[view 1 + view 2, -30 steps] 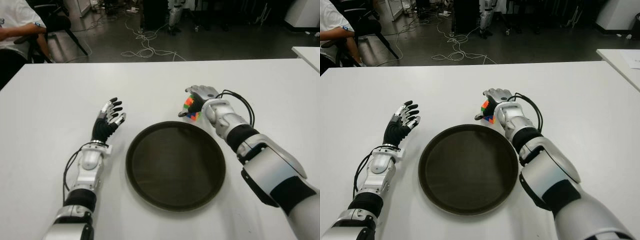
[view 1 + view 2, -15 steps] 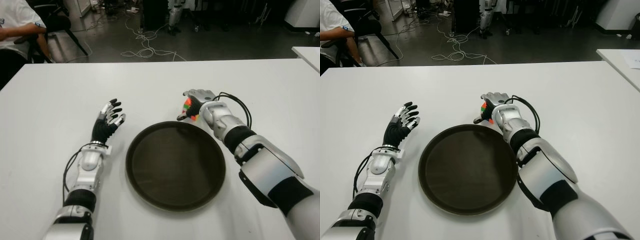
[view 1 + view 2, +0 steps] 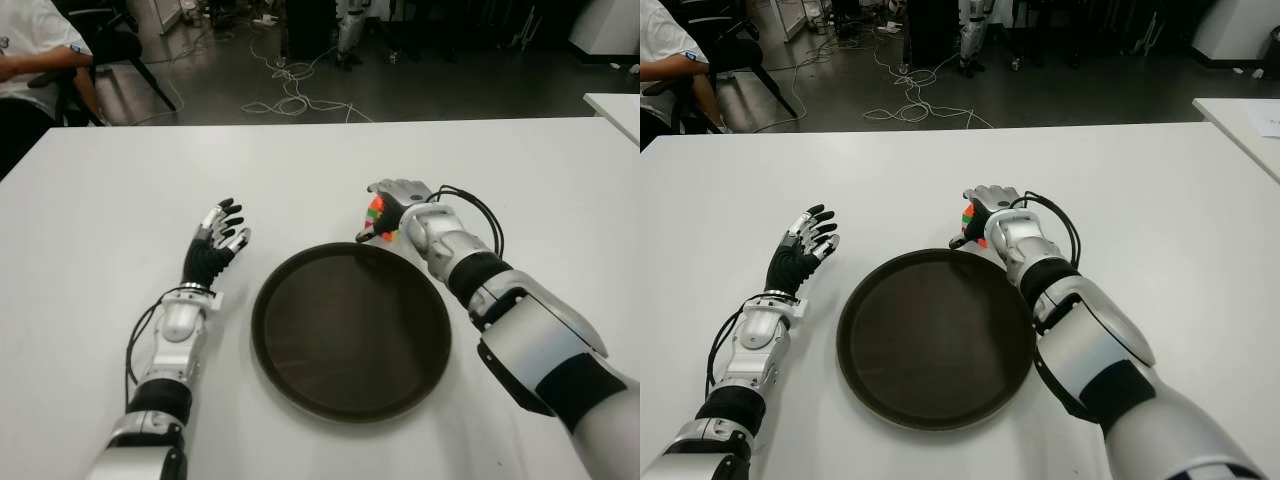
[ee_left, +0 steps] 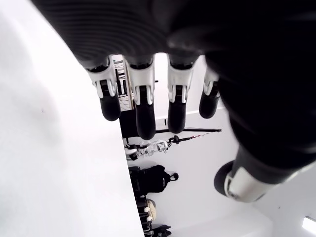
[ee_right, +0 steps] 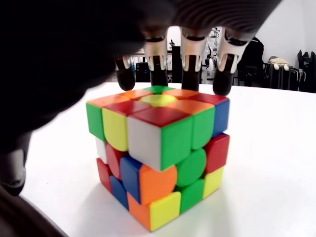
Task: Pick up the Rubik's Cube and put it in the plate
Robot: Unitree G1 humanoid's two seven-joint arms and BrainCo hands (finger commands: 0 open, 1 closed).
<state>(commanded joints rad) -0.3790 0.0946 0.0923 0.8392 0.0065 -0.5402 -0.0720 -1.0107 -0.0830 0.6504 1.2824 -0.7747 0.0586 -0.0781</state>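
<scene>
The multicoloured Rubik's Cube (image 5: 160, 158) sits on the white worktop (image 3: 120, 190), just beyond the far rim of the round dark brown plate (image 3: 350, 330) and not in it. The right robot hand (image 3: 398, 200) arches over the cube: its fingers (image 5: 190, 64) hang down behind the top face with a gap showing, so it looks released rather than grasping, though contact cannot be fully told. The left robot hand (image 3: 215, 240) shows left of the plate, fingers spread, holding nothing.
</scene>
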